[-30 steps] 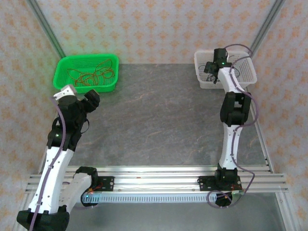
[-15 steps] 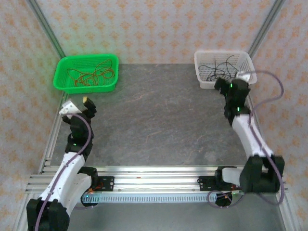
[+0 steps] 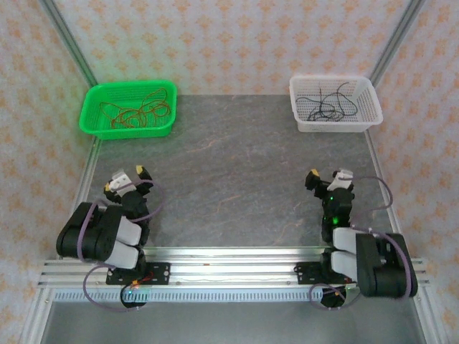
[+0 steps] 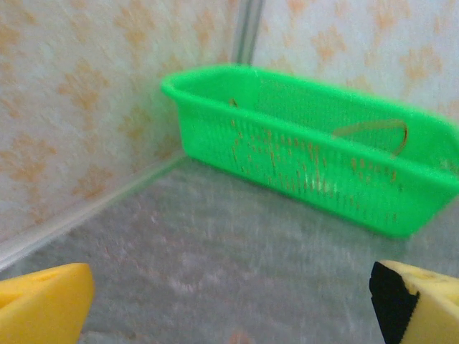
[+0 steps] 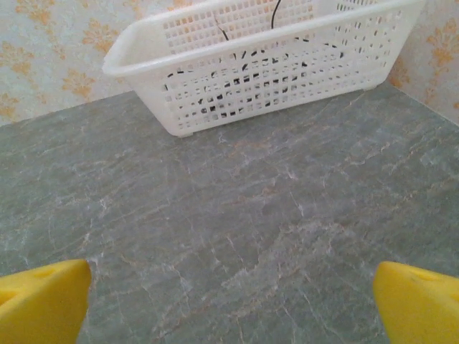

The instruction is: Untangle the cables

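**A:** Where is the work lying?

**B:** In two places. The red cables point(image 3: 133, 115) sit in a loose, curly heap in the green basket point(image 3: 129, 84) at the far left of the bench point(image 3: 237, 179). The black cables point(image 3: 326, 107) are in the white basket point(image 3: 330, 77) at the far right.

**A:** And the arms?

**B:** Both are folded low at the near edge, well apart from the baskets. The left end effector point(image 3: 128, 180) is spread and empty, its yellow fingertips point(image 4: 43, 301) wide apart. The right end effector point(image 3: 328, 177) is spread and empty too.

**A:** How will the strands handle?

**B:** Hair-thin, light and limp, I'd judge, with springy coils that snag each other and the mesh. Pinch a single free loop standing above the heap — not the knot — and lift slowly. A hard pull could tighten the tangle or drag the basket.
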Motion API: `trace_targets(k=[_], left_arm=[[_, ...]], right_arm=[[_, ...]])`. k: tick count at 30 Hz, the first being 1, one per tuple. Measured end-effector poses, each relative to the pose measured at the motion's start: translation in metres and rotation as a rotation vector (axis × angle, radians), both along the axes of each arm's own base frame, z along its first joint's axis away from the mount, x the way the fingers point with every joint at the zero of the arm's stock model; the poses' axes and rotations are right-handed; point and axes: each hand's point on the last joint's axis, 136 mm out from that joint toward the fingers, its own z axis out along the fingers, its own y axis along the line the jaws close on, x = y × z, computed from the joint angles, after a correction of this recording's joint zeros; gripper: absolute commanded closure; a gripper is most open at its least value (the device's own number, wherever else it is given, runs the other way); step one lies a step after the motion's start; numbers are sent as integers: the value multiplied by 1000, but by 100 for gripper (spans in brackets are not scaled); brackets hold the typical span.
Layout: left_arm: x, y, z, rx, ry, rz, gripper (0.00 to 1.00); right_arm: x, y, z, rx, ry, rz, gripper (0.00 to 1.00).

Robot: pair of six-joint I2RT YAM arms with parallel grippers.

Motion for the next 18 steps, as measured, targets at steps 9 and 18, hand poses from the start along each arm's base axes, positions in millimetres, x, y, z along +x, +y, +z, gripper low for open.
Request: trace_targets(k=[9, 18], left_arm=[[44, -17, 24, 27, -55, -132, 0], [57, -24, 21, 36, -17, -182, 1]], right_arm=[[53, 9, 5, -11, -37, 53, 0], [65, 12, 19, -28, -63, 51, 0]])
